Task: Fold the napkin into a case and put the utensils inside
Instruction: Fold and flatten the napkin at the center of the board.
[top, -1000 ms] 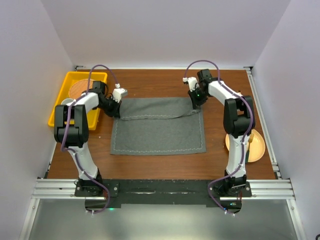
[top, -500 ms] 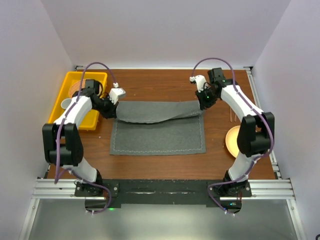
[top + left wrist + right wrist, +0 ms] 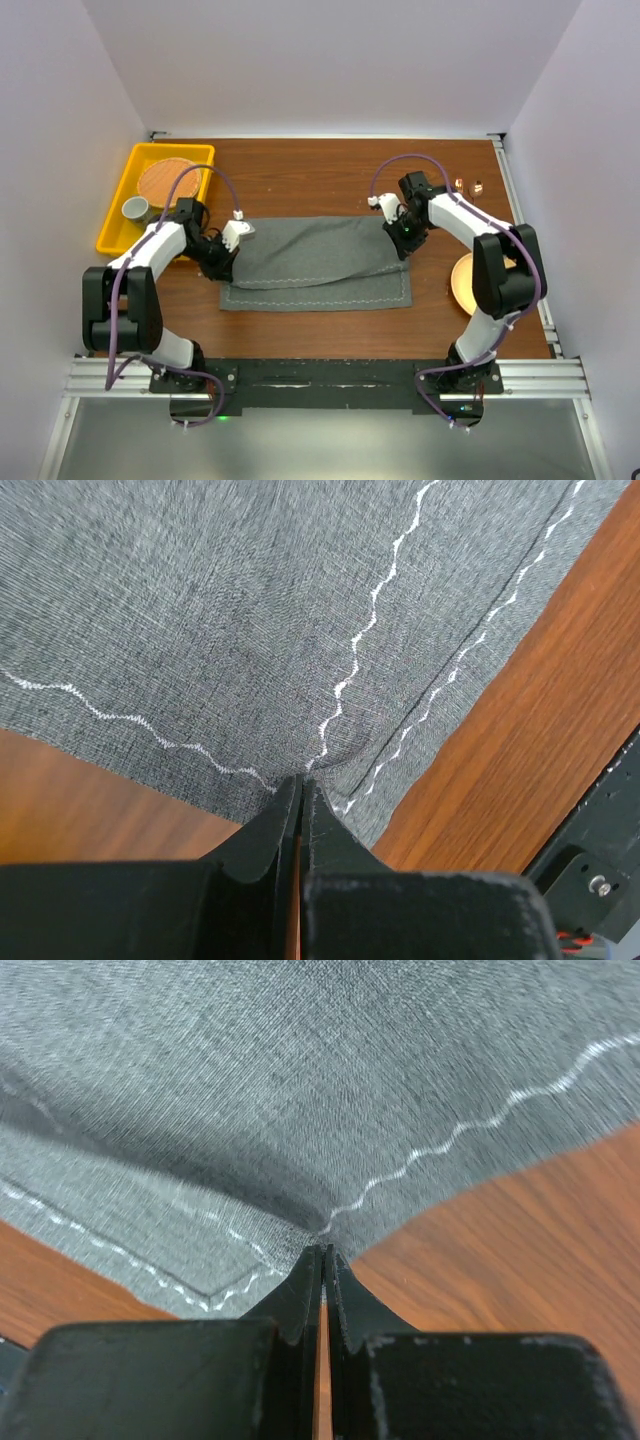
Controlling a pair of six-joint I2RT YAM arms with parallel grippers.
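The dark grey napkin (image 3: 315,265) lies on the wooden table with its far edge folded toward the near hem, sagging in the middle. My left gripper (image 3: 226,264) is shut on the folded layer's left corner. In the left wrist view the left gripper (image 3: 300,780) pinches the stitched hem of the napkin (image 3: 250,610). My right gripper (image 3: 400,248) is shut on the right corner. The right wrist view shows the right gripper (image 3: 322,1250) closed on the napkin (image 3: 300,1080) just above the lower layer. Small copper heads of the utensils (image 3: 467,185) show at the far right.
A yellow tray (image 3: 112,232) at the far left holds a round woven mat (image 3: 165,180) and a small cup (image 3: 135,208). An orange plate (image 3: 462,285) sits at the right, partly behind my right arm. White walls enclose the table on three sides.
Both grippers have carried the napkin's far edge toward the near side, so the upper layer now covers most of the lower one. The utensil heads have come into view.
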